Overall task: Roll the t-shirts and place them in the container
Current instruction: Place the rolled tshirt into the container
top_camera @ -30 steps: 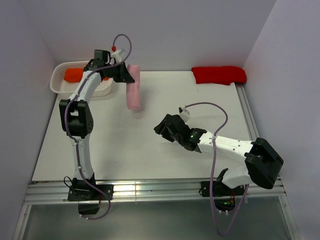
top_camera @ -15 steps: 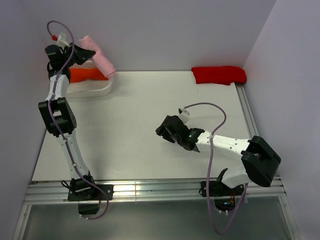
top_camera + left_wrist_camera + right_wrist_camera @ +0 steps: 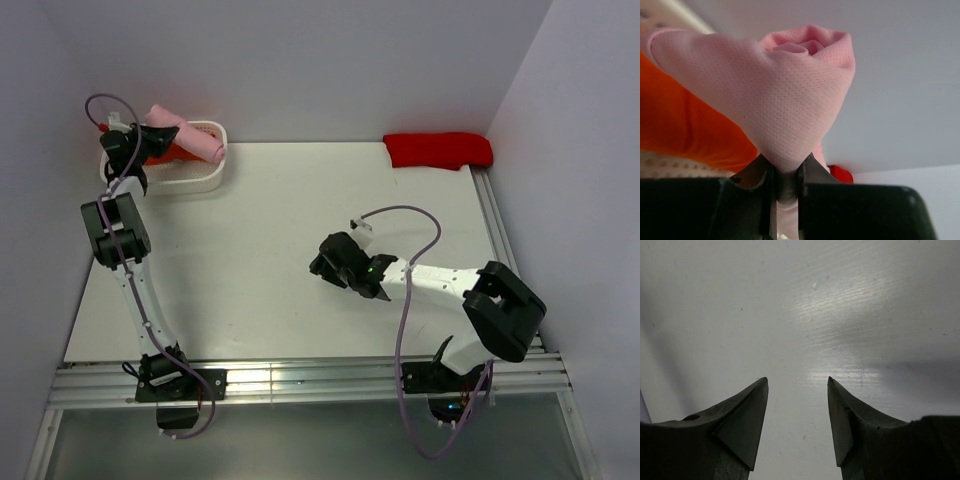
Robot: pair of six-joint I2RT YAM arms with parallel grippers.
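**Pink roll held at the basket**

The left hand (image 3: 786, 172) is clamped on the light pink t-shirt (image 3: 192, 140), with a fold of the cloth pinched between its nearly closed fingers. The shirt is rolled up. The left wrist view shows the spiral of one end just above the fingertips.

Seen from above, the roll slants across the top of the white basket (image 3: 205, 178), from its left rear corner toward its right rim. Whether it rests on the basket or hangs just over it cannot be told.

The orange bundle (image 3: 176, 153) lies inside the basket, just beside and below the pink roll. The basket itself stands on the bench (image 3: 270, 230) at its far left corner.

The red bundle (image 3: 438, 149) lies well to the right of the basket, at the bench's far edge by the back wall.

The right hand (image 3: 797, 382) is well apart from the basket, out to its right and nearer the arm bases. Its fingers are about half open over bare bench surface and nothing is between them.
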